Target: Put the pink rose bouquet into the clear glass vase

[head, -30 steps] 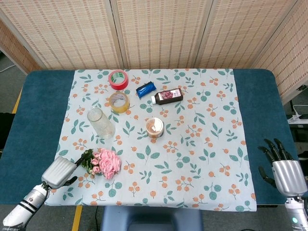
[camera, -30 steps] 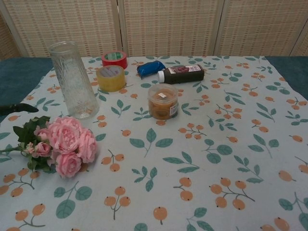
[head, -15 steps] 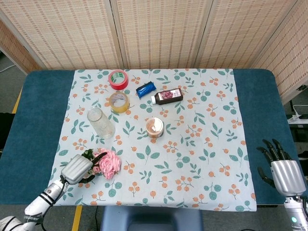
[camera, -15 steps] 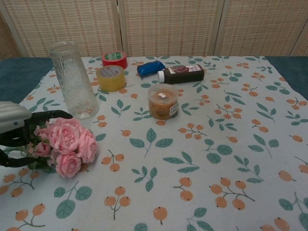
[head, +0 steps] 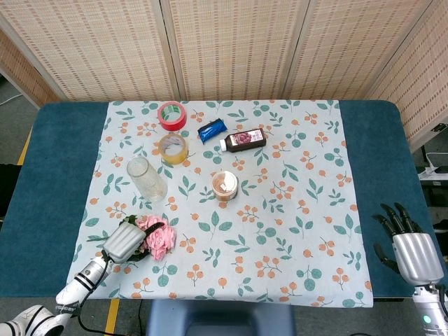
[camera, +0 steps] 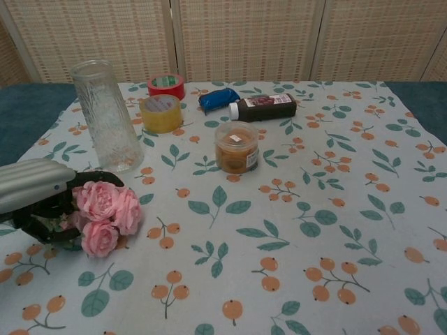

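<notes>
The pink rose bouquet [head: 160,236] [camera: 105,213] lies on the floral cloth at the front left, blooms pointing right. My left hand [head: 124,240] [camera: 35,187] covers its leafy stem end, and its dark fingers [camera: 42,222] curl around the greenery. The bouquet still rests on the table. The clear glass vase [head: 147,180] [camera: 105,115] stands upright and empty just behind the bouquet. My right hand [head: 409,248] hangs off the table's front right corner with its fingers spread and nothing in it; the chest view does not show it.
Behind the vase lie a yellow tape roll [head: 173,148] [camera: 160,113] and a red tape roll [head: 172,115]. A blue packet [head: 212,129], a dark bottle on its side [head: 243,140] and a small orange jar [head: 225,185] [camera: 237,146] sit mid-table.
My left hand has moved right from the table's edge onto the bouquet's stem end, and its fingers have closed around the greenery. The right hand has barely shifted.
</notes>
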Motion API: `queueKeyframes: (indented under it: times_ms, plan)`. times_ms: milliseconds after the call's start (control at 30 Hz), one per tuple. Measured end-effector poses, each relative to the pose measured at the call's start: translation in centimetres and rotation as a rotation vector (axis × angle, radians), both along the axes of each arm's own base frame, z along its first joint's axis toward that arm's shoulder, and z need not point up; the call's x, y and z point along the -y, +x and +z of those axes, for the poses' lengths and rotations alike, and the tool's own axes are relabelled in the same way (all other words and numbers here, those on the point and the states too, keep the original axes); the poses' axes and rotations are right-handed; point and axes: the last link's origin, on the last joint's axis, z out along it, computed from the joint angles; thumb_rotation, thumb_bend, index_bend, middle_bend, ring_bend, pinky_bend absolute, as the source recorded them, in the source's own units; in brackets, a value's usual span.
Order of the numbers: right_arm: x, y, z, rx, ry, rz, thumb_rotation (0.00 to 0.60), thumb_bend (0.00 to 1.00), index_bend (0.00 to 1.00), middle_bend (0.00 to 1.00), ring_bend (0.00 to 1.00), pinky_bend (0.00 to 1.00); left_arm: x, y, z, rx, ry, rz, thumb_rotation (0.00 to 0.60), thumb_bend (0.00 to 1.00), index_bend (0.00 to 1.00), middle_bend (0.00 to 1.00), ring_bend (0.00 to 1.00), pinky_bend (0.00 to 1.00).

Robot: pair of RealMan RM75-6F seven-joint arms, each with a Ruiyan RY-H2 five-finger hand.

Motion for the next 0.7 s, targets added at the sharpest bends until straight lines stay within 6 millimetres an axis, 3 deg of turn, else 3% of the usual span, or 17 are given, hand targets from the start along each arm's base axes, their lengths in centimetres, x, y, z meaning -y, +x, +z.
queueKeyframes:
  times_ms: [167, 533, 600, 633, 700]
  plan:
    - [0.06, -0.03, -0.05, -0.002, 0.004, -0.005, 0.6, 0.32, 0.24, 0.1, 0.01, 0.34, -0.03, -0.02, 0.47, -0.01, 0.028, -0.002, 0.6, 0.35, 0.0, 1.0, 1.0, 1.0]
    - [0.01, -0.07, -0.21, -0.008, 0.018, -0.009, 0.6, 0.32, 0.24, 0.1, 0.01, 0.34, -0.16, -0.69, 0.17, -0.079, 0.056, 0.055, 0.6, 0.35, 0.01, 1.0, 1.0, 1.0]
    - [-0.01, -0.07, -0.21, -0.009, 0.021, -0.01, 0.6, 0.32, 0.24, 0.1, 0.01, 0.34, -0.28, -0.76, 0.03, -0.088, 0.072, 0.064, 0.6, 0.36, 0.14, 1.0, 1.0, 1.0]
    - [-0.03, -0.06, -0.21, -0.01, 0.022, -0.01, 0.6, 0.32, 0.24, 0.1, 0.01, 0.34, -0.32, -0.77, -0.04, -0.089, 0.082, 0.067, 0.6, 0.37, 0.29, 1.0, 1.0, 1.0]
    - [-0.05, -0.03, -0.22, -0.009, 0.023, -0.008, 0.6, 0.32, 0.24, 0.1, 0.01, 0.34, -0.4, -0.75, -0.15, -0.082, 0.106, 0.07, 0.6, 0.39, 0.45, 1.0, 1.0, 1.0]
